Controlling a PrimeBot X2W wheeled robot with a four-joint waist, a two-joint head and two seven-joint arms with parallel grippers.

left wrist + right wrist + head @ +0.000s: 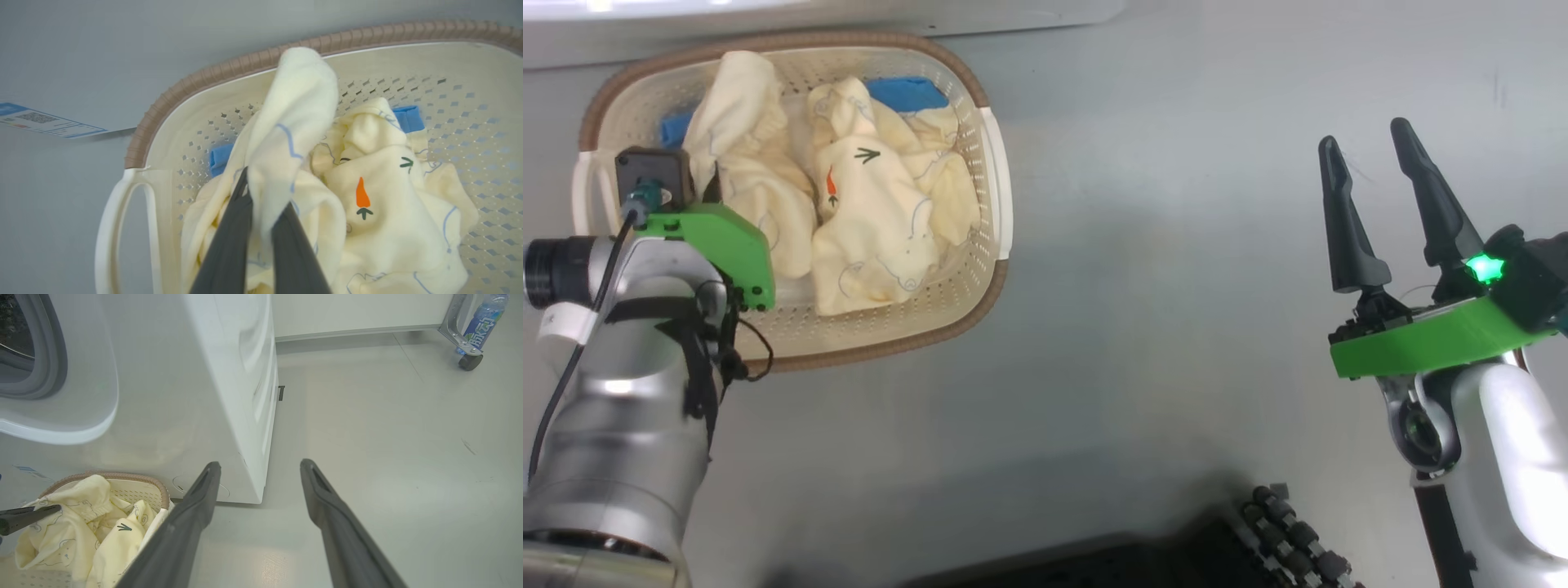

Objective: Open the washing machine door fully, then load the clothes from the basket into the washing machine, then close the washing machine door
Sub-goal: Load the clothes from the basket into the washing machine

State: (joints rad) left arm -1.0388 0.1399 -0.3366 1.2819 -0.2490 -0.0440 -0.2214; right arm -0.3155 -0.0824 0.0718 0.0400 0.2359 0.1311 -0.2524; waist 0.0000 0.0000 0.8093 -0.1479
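Found little legible writing: blue-and-white sticker with a code square, far left of the left hand, print too small to read; bottle with blue label and white characters, not decipherable, far up-right of the right hand by a wheeled metal frame; orange carrot print on the clothes, just right of the left fingers. Logged left hand pinched shut on an upstanding cream fold of the clothes inside the basket; right hand spread wide, empty, over glossy pale-grey floor. Noted white washing machine ahead-left of the right hand, grey gasket far upper left, basket on the floor close before its front.
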